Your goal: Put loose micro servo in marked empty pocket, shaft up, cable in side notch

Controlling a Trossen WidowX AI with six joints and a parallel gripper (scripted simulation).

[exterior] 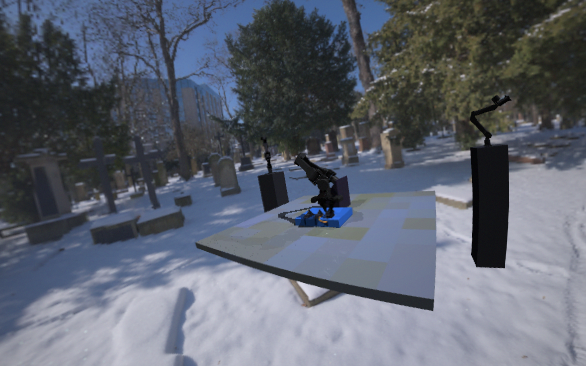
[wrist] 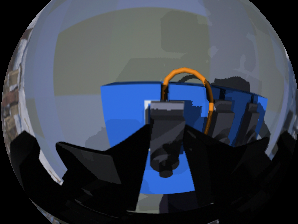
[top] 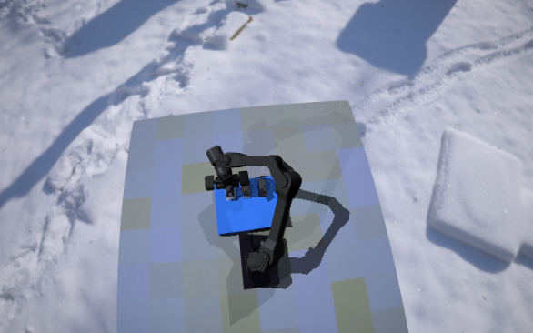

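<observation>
The loose dark micro servo (wrist: 167,116) (top: 231,195) is between the fingers of my gripper (wrist: 165,128) (top: 230,189) (exterior: 329,212), which is shut on it. Its shaft end faces the wrist camera. The servo is over the white-marked pocket outline (wrist: 146,111) at one end of the blue deck (wrist: 120,107) (top: 244,217) (exterior: 345,217); the outline shows along its left side and the rest is hidden. The orange cable (wrist: 184,70) arches from behind the servo to its right. Ear contact, seating depth and the side notch cannot be made out.
Two other dark servos stand in the deck to the right of the held one: the nearer (wrist: 222,122) (top: 246,190), close to the cable, and the farther (wrist: 251,121) (top: 262,186). The arm's forearm (top: 282,214) passes over the deck's right side.
</observation>
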